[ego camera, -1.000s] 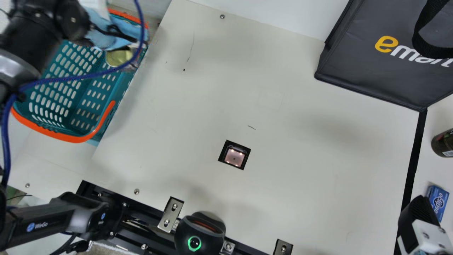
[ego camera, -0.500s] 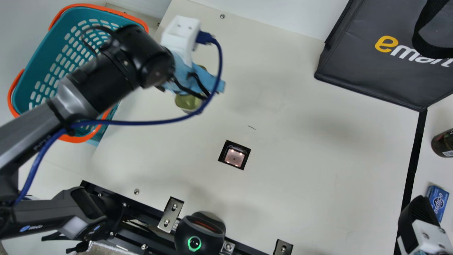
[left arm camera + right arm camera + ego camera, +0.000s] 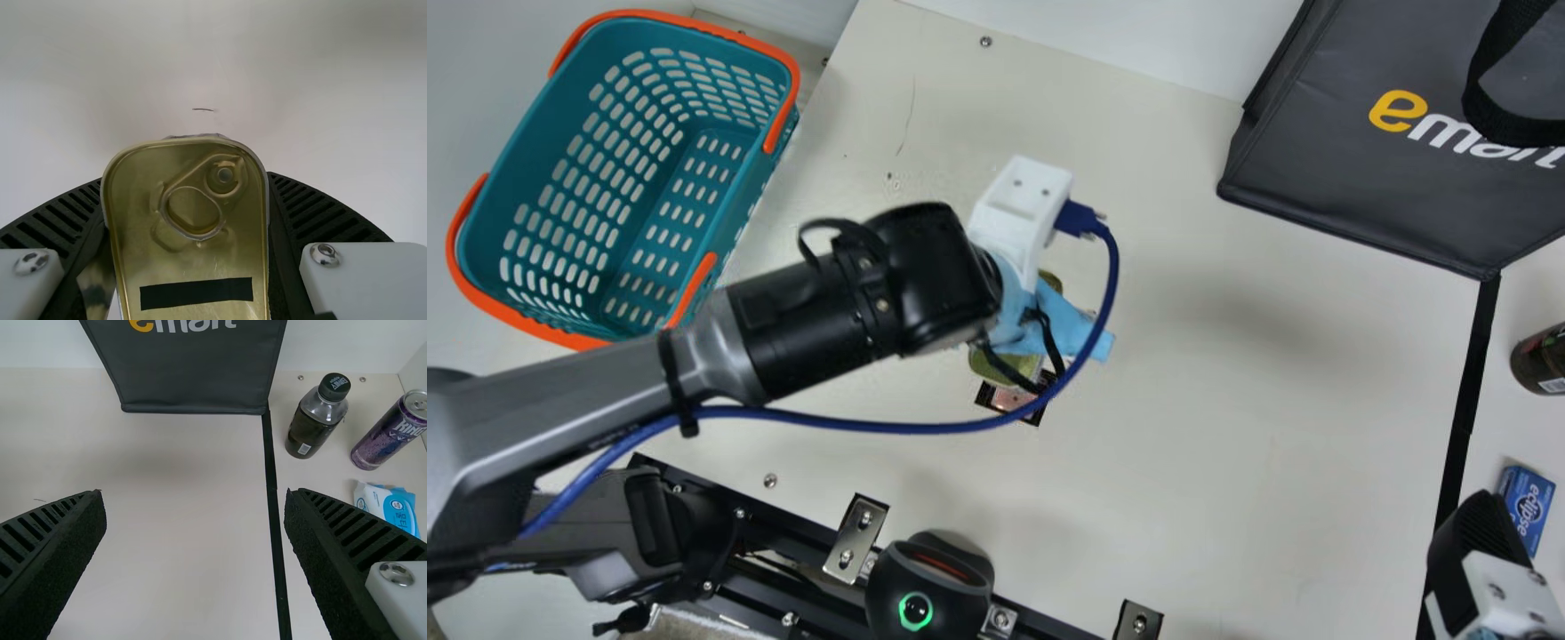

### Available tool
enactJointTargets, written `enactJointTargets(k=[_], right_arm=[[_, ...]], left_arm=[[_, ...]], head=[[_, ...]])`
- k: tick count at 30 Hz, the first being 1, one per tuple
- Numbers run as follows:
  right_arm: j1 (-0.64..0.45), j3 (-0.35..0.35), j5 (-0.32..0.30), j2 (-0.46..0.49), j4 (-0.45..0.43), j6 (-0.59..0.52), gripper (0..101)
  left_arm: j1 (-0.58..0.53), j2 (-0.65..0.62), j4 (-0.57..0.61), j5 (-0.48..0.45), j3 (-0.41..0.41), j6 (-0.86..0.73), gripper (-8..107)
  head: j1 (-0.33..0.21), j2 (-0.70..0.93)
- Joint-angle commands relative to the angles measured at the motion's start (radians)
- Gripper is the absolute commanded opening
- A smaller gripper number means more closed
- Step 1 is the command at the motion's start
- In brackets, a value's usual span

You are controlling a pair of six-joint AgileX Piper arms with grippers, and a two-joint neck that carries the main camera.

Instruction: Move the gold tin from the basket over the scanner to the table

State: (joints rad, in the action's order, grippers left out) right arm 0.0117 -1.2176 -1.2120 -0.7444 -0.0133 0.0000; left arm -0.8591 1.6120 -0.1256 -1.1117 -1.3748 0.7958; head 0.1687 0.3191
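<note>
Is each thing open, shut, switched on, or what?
Gold tin: sealed, ring pull down
Left gripper: shut on the tin
Right gripper: open
Scanner: lit up
Basket: open-topped, handles folded down
Bottle: cap on
Purple can: can't tell if it's opened

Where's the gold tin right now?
In the main view, the gold tin is in the left gripper, right of the basket, partly overlapping the scanner window.
</note>
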Motion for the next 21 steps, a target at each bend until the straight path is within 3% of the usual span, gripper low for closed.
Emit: enactJointTargets(k=[1,21], right_arm=[[0.0,0.0,0.0,0.0,0.0,0.0,95],[0.0,0.0,0.0,0.0,0.0,0.0,95]], left_arm=[[-0.027,0.008,-0.005,0.004,0.0,0.025,-8],[-0.097,0.062,-0.021,0.098,0.077,0.143,-8]], head=[[-0.03,0.002],[-0.03,0.002]])
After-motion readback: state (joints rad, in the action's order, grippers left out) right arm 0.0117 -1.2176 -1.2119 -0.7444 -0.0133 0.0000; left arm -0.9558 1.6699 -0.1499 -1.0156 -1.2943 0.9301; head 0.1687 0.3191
